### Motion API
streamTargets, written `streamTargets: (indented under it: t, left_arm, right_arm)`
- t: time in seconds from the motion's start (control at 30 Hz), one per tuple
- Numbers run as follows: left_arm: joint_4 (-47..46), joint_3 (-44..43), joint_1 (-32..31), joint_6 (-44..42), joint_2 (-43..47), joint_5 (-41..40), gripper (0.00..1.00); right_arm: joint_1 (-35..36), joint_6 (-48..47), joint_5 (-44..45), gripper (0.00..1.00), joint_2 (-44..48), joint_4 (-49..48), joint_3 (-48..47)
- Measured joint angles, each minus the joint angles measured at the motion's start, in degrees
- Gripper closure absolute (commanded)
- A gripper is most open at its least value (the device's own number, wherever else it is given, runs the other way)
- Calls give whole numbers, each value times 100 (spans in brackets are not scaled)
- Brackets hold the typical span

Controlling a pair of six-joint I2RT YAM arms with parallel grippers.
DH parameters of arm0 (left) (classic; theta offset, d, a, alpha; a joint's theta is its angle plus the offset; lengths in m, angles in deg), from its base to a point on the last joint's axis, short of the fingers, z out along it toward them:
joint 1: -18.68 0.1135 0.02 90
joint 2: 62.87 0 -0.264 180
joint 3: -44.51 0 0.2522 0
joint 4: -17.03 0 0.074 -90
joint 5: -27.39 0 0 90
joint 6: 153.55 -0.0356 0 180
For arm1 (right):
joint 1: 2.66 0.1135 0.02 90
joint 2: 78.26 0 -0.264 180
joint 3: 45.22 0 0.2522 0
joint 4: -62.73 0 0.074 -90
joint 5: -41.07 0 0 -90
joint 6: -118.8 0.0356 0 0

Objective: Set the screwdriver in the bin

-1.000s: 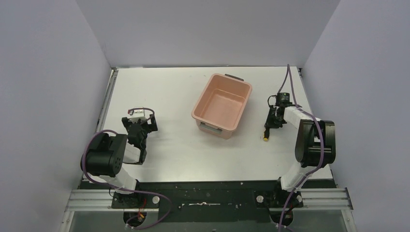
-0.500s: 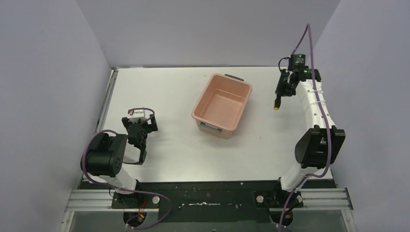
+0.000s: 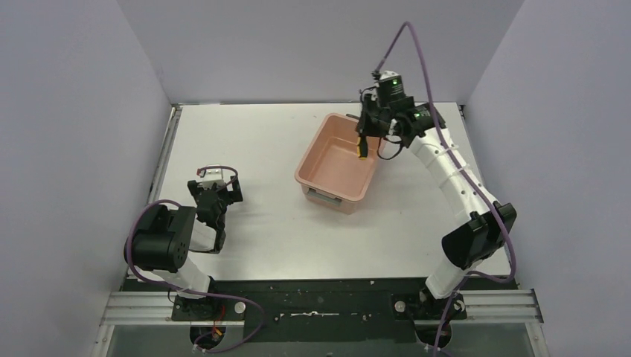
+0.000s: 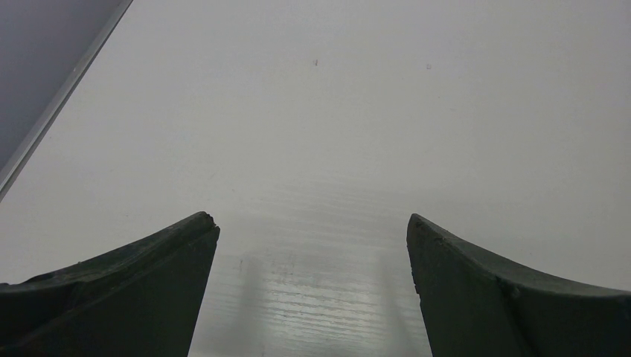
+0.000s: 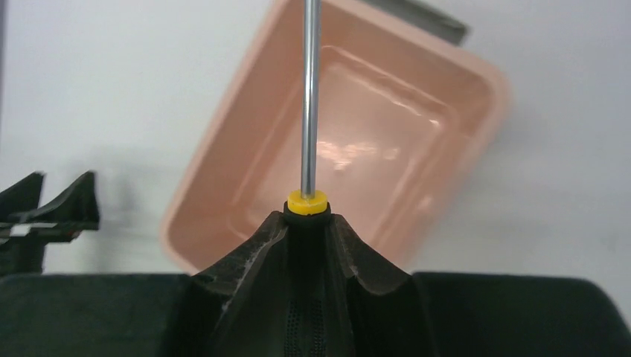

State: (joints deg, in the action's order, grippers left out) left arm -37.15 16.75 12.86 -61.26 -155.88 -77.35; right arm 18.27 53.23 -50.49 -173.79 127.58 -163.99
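Observation:
The salmon-pink bin (image 3: 303, 165) stands on the white table, right of the middle. My right gripper (image 3: 366, 134) hangs above the bin's far right corner, shut on the screwdriver (image 3: 363, 151), whose yellow-tipped black handle end points down over the bin. In the right wrist view the fingers clamp the black handle, the yellow collar (image 5: 307, 201) sits just past their tips, and the thin metal shaft (image 5: 309, 97) runs out over the bin's (image 5: 495, 89) hollow. My left gripper (image 3: 216, 195) rests low at the left, open (image 4: 309, 223) over bare table.
Grey walls close in the table on the left, back and right. A metal rail (image 3: 167, 152) runs along the table's left edge. The left arm's dark fingers (image 5: 52, 212) show at the left edge of the right wrist view.
My right arm lifted the screwdriver off the table right of the bin, carried it back and then left, and now holds it over the bin. The left arm stayed still.

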Motion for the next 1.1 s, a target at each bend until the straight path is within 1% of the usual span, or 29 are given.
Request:
streamTargets:
  t: [0.1,0.17,0.33,0.53,0.57,0.6,0.63,0.73,0.83,0.9,1.07,1.1]
  left_arm:
    - [0,-2,0,0,0,0,3]
    - [0,0,0,0,0,0,3]
    - [0,0,0,0,0,0,3]
    - [0,0,0,0,0,2,3]
    - [0,-2,0,0,0,2,3]
    - [0,0,0,0,0,2,3]
    - [0,0,0,0,0,2,3]
    - [0,0,0,0,0,2,3]
    - [0,0,0,0,0,2,3]
    - [0,-2,0,0,0,2,3]
    - [0,0,0,0,0,2,3]
    - [0,0,0,0,0,2,3]
  right_arm:
    - [702,149,-39,100,-50,-382,46]
    - [922,216,-35,100,-98,-649,181]
    - [994,297,111,100,-422,-1198,883]
    - [1051,323,223,100,-1440,-1707,1797]
    - [1069,323,271,98,-1561,-1740,1902]
    - [1093,323,313,93,-1690,-1755,2015]
    - [1108,321,354,87,-1775,-1755,2083]
    - [1143,319,470,65,-1934,-1797,2203]
    - [1165,337,575,52,-1932,-1878,2216]
    - [1174,339,645,47,-1930,-1961,2216]
    - [1196,323,815,43,-1825,-1899,2170]
    - [1213,313,855,41,-1759,-1838,2116]
